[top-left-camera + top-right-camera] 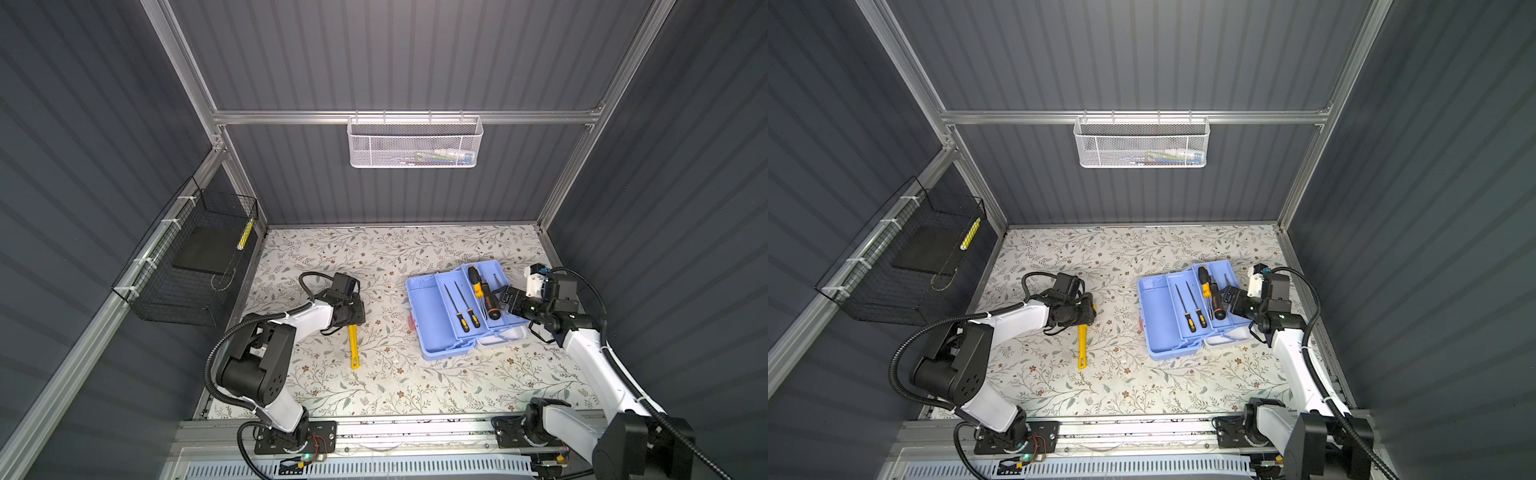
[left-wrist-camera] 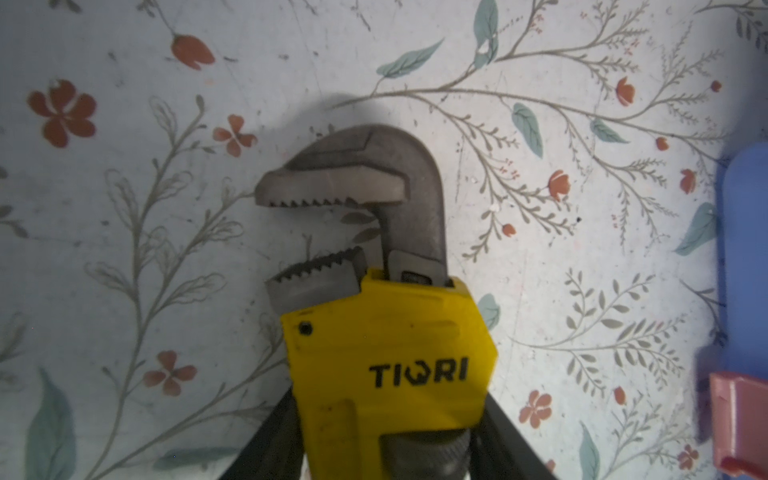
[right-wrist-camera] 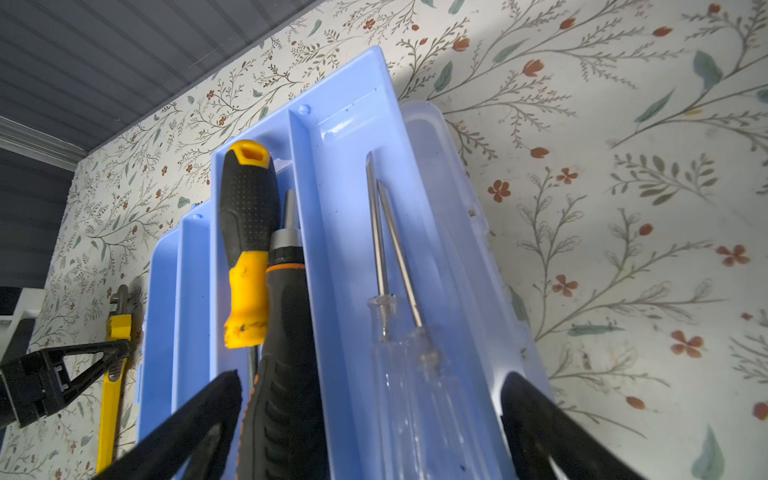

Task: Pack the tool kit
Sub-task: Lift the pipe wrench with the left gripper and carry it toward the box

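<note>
The tool kit [image 1: 428, 324] [image 1: 1156, 328] lies open right of centre, its light blue tray [image 1: 498, 272] [image 3: 332, 137] resting across the base and the white lid [image 1: 505, 336]. Several screwdrivers [image 1: 478, 286] [image 3: 247, 232] lie in the tray. My right gripper [image 1: 500, 297] [image 1: 1227, 295] [image 3: 374, 415] hovers open over the tray's near end, its fingers spanning a black handle and two clear-handled screwdrivers [image 3: 411, 374]. The yellow pipe wrench [image 1: 353, 349] [image 1: 1082, 349] [image 2: 386, 353] [image 3: 112, 374] lies left of the box. My left gripper [image 1: 351, 316] [image 1: 1086, 309] [image 2: 386, 440] is shut on its body below the grey head.
A white mesh basket [image 1: 415, 143] hangs on the back wall. A black wire basket [image 1: 187, 266] is fixed to the left wall. The kit's pink latch [image 1: 411, 322] [image 2: 735, 424] faces the wrench. Floral table surface [image 1: 395, 374] stretches to the front rail.
</note>
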You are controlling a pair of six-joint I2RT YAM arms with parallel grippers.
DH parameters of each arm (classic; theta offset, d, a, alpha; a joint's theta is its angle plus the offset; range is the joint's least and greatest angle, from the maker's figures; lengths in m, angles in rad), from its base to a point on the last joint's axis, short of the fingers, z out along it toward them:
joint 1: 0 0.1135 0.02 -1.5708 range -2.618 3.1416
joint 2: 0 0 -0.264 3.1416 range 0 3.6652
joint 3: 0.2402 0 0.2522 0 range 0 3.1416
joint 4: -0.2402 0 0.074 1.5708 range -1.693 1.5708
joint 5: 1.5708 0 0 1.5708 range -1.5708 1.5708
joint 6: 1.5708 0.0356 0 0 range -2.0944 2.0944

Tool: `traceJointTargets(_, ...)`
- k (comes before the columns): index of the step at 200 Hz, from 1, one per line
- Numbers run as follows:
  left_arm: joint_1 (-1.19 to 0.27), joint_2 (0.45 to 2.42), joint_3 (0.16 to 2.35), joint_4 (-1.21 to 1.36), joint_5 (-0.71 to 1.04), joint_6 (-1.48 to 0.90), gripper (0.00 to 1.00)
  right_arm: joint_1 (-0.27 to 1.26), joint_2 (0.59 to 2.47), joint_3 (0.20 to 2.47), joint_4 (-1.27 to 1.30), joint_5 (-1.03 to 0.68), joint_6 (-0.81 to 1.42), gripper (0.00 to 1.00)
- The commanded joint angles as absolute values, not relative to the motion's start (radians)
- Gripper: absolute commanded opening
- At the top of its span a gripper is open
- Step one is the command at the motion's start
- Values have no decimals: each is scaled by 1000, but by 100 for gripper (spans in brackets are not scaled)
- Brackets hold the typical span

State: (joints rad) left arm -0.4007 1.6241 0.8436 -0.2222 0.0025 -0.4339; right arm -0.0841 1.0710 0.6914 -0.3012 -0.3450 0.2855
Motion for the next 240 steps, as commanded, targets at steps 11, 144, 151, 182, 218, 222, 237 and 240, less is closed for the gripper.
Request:
traceJointTargets(11,-410,1567,835,-202,29,-455,30,-35,1082,680,-311,-383,329,95)
traceJointTargets(144,-409,1457,863,-256,13,-450,29,153,1091,667,-273,-347,407,93)
traceJointTargets(151,-408,1458,871,-258,18,-449,29,160,1092,665,-271,-347,412,93)
traceJointTargets(182,-408,1471,919,-265,47,-443,29,197,1092,663,-256,-347,432,92)
traceJointTargets(218,-410,1482,933,-260,52,-443,28,218,1092,653,-241,-303,446,92)
traceJointTargets(222,-410,1485,931,-259,52,-443,28,219,1092,652,-239,-302,446,93)
traceJointTargets(237,-410,1496,927,-259,52,-437,27,219,1091,649,-237,-300,447,93)
traceJointTargets(240,-410,1497,926,-259,51,-435,26,219,1091,647,-237,-299,447,93)
